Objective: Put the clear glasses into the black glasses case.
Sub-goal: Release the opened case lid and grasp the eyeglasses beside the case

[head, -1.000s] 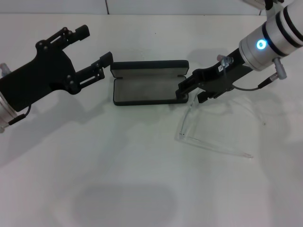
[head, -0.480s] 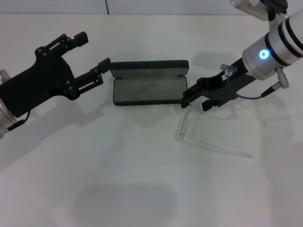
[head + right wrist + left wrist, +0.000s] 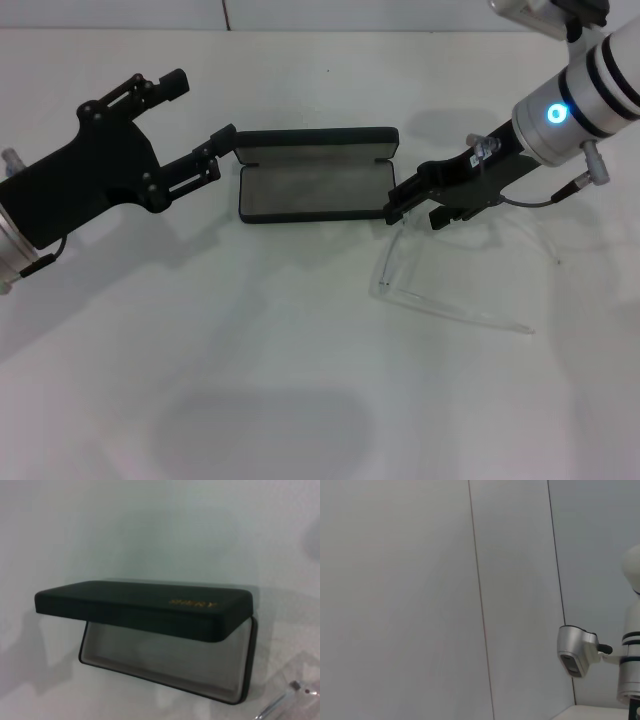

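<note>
Three views, taken in turn.

Head view: black glasses case [image 3: 315, 185] at upper centre of the frame, lid raised, grey lining exposed. Clear glasses [image 3: 455, 270] on the white table [image 3: 300, 380] at centre right, just beside the case's right end, arms unfolded, lens standing up. Right gripper [image 3: 410, 205] over the far corner of the glasses, close to the case's right end; whether the fingers clasp the lens cannot be told. Left gripper [image 3: 200, 125] at upper left, jaws spread wide, holding nothing, one fingertip next to the case's left end.

Left wrist view: only a pale wall [image 3: 420, 600] and, at lower right, part of the other arm.

Right wrist view: case [image 3: 165, 635] filling the middle, lid tilted over the tray, gold lettering on the lid; a clear sliver of the glasses [image 3: 280, 705] at lower right.

Step judged in hand: securing the glasses, not yet in the case. Next move calls for a firm hold on the slippery frame, then a lift leftward into the tray.
</note>
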`<move>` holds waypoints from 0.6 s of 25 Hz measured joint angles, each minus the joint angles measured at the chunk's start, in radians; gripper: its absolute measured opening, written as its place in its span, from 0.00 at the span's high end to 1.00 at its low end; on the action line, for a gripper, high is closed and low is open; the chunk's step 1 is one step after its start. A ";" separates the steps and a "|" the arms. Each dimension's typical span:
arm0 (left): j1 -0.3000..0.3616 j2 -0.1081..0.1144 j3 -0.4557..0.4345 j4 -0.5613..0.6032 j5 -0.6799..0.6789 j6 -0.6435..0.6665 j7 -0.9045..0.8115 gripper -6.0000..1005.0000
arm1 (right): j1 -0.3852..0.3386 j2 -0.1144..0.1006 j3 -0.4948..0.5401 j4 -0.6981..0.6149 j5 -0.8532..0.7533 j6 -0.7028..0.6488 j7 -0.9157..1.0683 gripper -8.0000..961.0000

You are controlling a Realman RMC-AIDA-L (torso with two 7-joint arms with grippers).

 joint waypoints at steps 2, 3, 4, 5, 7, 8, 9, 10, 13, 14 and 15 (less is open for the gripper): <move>-0.001 0.000 -0.002 0.000 0.000 0.000 0.000 0.23 | 0.004 0.000 -0.014 0.003 0.004 0.001 0.002 0.33; -0.001 0.000 -0.002 0.000 0.000 0.000 0.000 0.23 | 0.004 0.000 -0.015 0.005 0.004 0.002 0.002 0.34; -0.001 0.000 -0.003 0.000 0.000 0.000 0.000 0.23 | 0.005 0.000 -0.016 0.008 0.005 0.003 0.002 0.34; -0.001 0.000 -0.003 0.000 0.000 0.000 0.000 0.23 | 0.005 0.000 -0.016 0.011 0.005 0.004 0.002 0.34; -0.001 0.000 -0.003 0.000 0.000 0.000 0.000 0.23 | 0.004 0.001 -0.016 0.011 0.005 0.005 0.002 0.34; -0.001 0.000 -0.003 0.000 0.000 0.000 0.000 0.23 | 0.003 0.001 -0.016 0.011 0.005 0.006 0.002 0.34; -0.001 0.000 -0.004 0.000 0.000 0.000 0.000 0.23 | 0.001 0.001 -0.016 0.011 0.005 0.007 0.002 0.34; -0.001 0.000 -0.004 0.000 0.000 0.000 0.000 0.23 | 0.000 0.001 -0.016 0.011 0.005 0.007 0.002 0.34; -0.001 0.000 -0.004 0.000 0.000 0.000 0.000 0.23 | -0.001 0.001 -0.016 0.012 0.006 0.009 0.002 0.35; -0.001 -0.001 -0.004 0.000 0.001 0.001 0.000 0.23 | -0.001 0.001 -0.016 0.012 0.006 0.008 0.000 0.35; -0.001 -0.001 -0.004 0.000 0.001 0.001 0.000 0.23 | -0.001 0.001 -0.016 0.012 0.006 0.006 -0.002 0.35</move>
